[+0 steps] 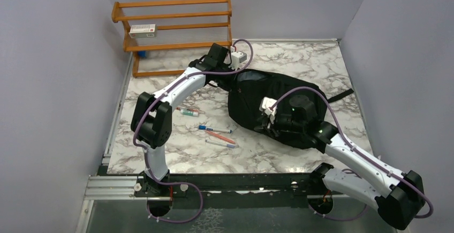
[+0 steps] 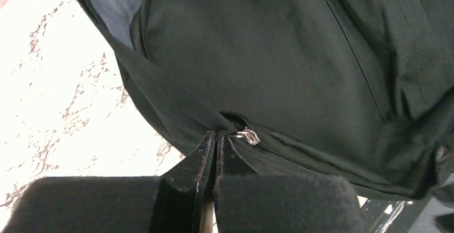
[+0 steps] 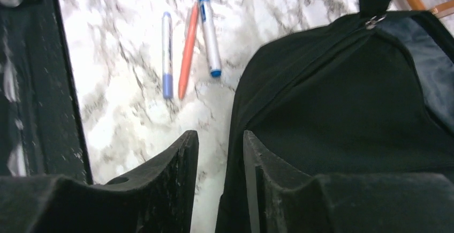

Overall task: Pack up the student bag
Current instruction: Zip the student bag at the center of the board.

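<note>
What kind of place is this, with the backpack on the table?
Probably a robot test cell, not a classroom: plain grey walls box in a marble-look table, two robot arms are bolted to its near edge, and a backpack, pens and wooden rack look staged.

From where I stand, the student bag (image 1: 251,94) is matt black woven cloth, and its zip pull (image 2: 248,135) is bright metal. Under the bag, the table (image 1: 251,152) is smooth and marble-veined with a slight sheen. Left of the bag, the pens (image 3: 189,45) are smooth plastic. Behind the bag, the rack (image 1: 171,29) is varnished wood.
</note>
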